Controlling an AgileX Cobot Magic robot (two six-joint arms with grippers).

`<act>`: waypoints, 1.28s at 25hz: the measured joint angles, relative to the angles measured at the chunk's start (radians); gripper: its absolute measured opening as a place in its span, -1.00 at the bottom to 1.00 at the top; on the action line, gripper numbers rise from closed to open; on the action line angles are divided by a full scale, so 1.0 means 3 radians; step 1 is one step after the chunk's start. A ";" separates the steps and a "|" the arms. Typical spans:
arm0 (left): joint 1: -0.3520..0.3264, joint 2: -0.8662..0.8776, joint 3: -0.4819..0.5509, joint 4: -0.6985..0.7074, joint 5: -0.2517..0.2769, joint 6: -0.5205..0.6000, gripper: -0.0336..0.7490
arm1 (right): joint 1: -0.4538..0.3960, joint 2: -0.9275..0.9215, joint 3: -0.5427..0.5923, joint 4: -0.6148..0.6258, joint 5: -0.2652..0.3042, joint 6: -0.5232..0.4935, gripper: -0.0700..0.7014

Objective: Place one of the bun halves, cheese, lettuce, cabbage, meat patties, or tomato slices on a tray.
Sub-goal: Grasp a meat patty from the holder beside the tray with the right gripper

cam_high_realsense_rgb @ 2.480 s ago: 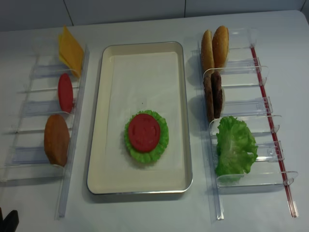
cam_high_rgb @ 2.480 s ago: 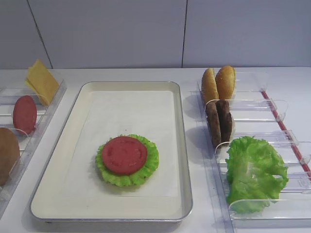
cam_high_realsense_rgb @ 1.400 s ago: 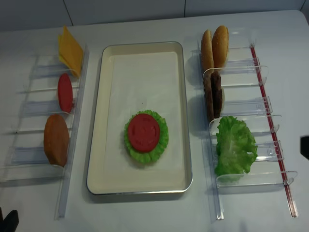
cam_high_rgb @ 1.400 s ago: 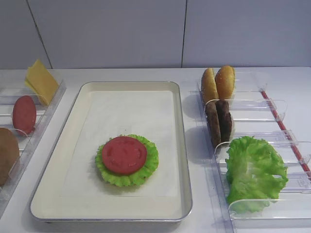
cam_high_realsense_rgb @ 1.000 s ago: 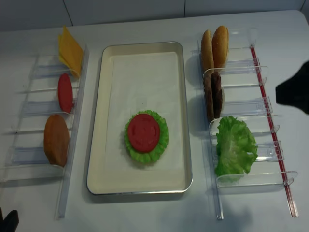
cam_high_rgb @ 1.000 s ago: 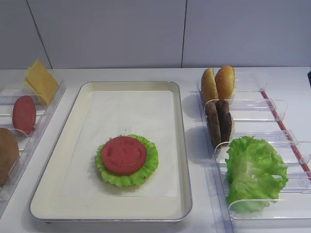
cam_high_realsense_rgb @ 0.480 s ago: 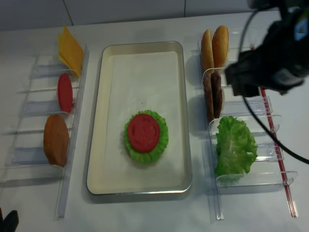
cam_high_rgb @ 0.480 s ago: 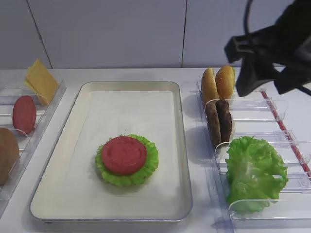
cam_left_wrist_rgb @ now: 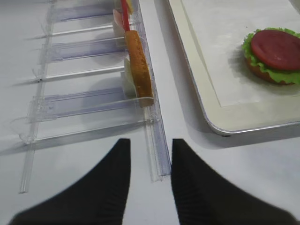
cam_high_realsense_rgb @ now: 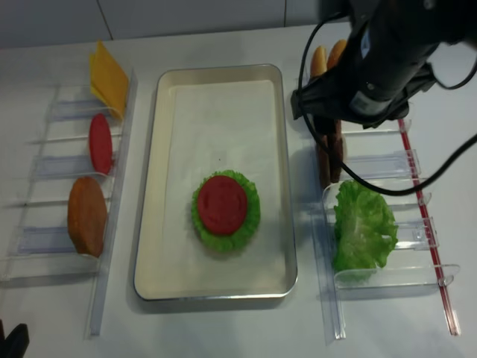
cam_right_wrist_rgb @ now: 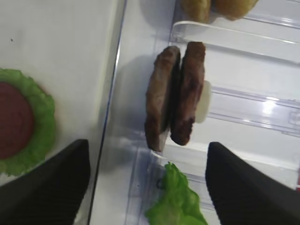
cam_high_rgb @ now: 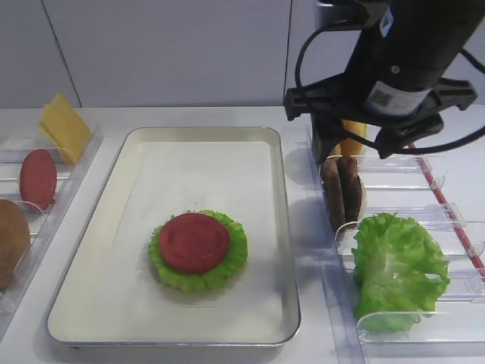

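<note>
Your right gripper (cam_right_wrist_rgb: pixel 145 183) hangs over the right-hand clear bins (cam_high_rgb: pixel 409 193) with its jaws spread wide and nothing between them; the right wrist view shows the two dark fingers (cam_right_wrist_rgb: pixel 44 187) at the bottom corners, well apart. Between them in that view stand the meat patties (cam_right_wrist_rgb: pixel 174 108), two on edge, touching each other in their compartment. The only marking you can find is a small white square label (cam_high_rgb: pixel 386 96) on the black arm (cam_high_rgb: pixel 402 53) in the exterior high view, too small to read.

The tray (cam_high_rgb: pixel 114 197) lies in the middle of the worktop (cam_high_realsense_rgb: pixel 223 328), and on its paper liner sits a stack topped by a tomato slice (cam_high_rgb: pixel 194 242) on lettuce (cam_high_rgb: pixel 236 254). Only the left wrist view shows you a tan bun edge (cam_left_wrist_rgb: pixel 258 74) under that lettuce.

In the exterior views the arm hides most of the bun halves (cam_high_realsense_rgb: pixel 326 57) behind the patties; the right wrist view shows their lower edges just past the divider. Loose lettuce leaves (cam_high_realsense_rgb: pixel 363 226) fill the bin nearest you on the right.

On the left rack (cam_high_realsense_rgb: pixel 52 168) you have the cheese (cam_high_realsense_rgb: pixel 108 77), a tomato slice on edge (cam_high_realsense_rgb: pixel 100 142) and a breaded patty (cam_high_realsense_rgb: pixel 87 215). Your left gripper (cam_left_wrist_rgb: pixel 149 180) hovers near the rack's front end, its fingers slightly apart, holding nothing.
</note>
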 joint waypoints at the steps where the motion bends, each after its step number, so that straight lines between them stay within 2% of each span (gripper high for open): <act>1: 0.0000 0.0000 0.0000 0.0000 0.0000 0.0000 -0.33 | 0.0000 0.0027 0.0000 0.0048 -0.0052 0.0000 0.50; 5: 0.0000 0.0000 0.0000 0.0000 0.0000 0.0000 -0.33 | 0.0000 0.0146 -0.0014 0.0163 -0.0224 0.0000 0.50; 8: 0.0000 0.0000 0.0000 0.0000 0.0000 0.0000 -0.33 | 0.0000 0.0209 -0.0032 0.0184 -0.0272 0.0000 0.50; 32: 0.0000 0.0000 0.0000 0.0000 0.0000 0.0000 -0.33 | 0.0000 0.0568 -0.0032 0.0201 -0.0359 -0.0039 0.50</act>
